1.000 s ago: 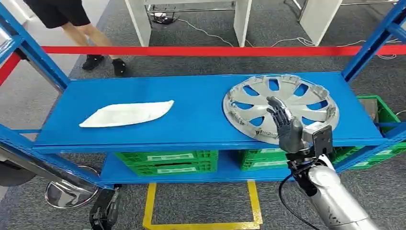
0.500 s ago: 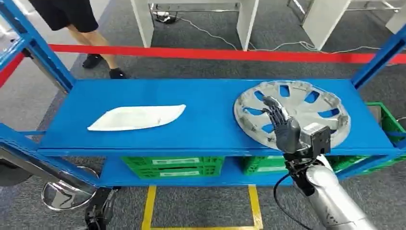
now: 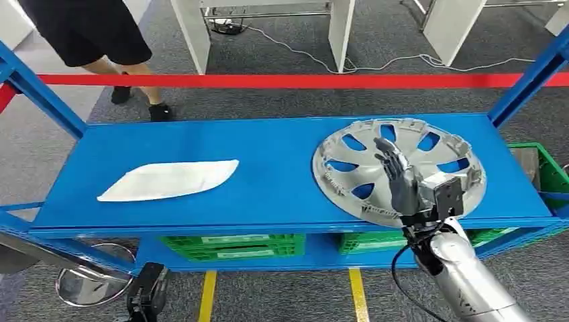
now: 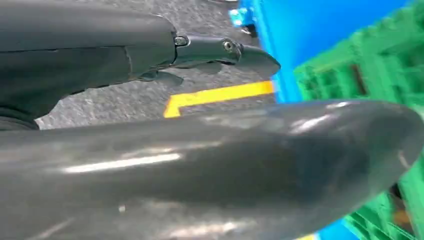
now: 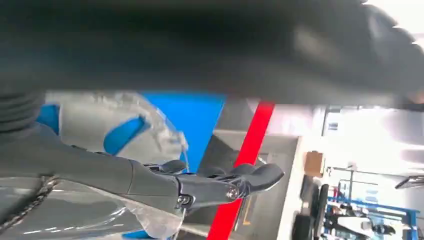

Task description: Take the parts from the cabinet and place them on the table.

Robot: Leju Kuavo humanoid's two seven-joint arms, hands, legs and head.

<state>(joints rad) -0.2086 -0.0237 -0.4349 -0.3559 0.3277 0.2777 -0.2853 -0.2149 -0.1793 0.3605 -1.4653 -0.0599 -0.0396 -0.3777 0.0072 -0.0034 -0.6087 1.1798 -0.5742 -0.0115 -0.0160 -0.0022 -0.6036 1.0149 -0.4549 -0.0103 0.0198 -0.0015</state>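
Right robot hand stands over the near part of the round silver-grey plastic wheel cover, its fingers spread and holding nothing; you cannot tell from the pictures whether it touches the cover. This cover lies flat at the right end of the blue metal shelf of the cabinet, and its near rim comes to the front edge of the shelf. Your main risk, in my judgement, is there: if the fingers push on the near rim instead of closing on a spoke, the cover can tip or slide over the front edge. The cover is wide and thin, so a grip with one hand may also let it turn and slip.

Left robot hand hangs low beside the shelf frame; I cannot tell its state. A flat white leaf-shaped plastic part waits toward the left end.

Green plastic crates stand on the lower shelf; what is in them is hidden.
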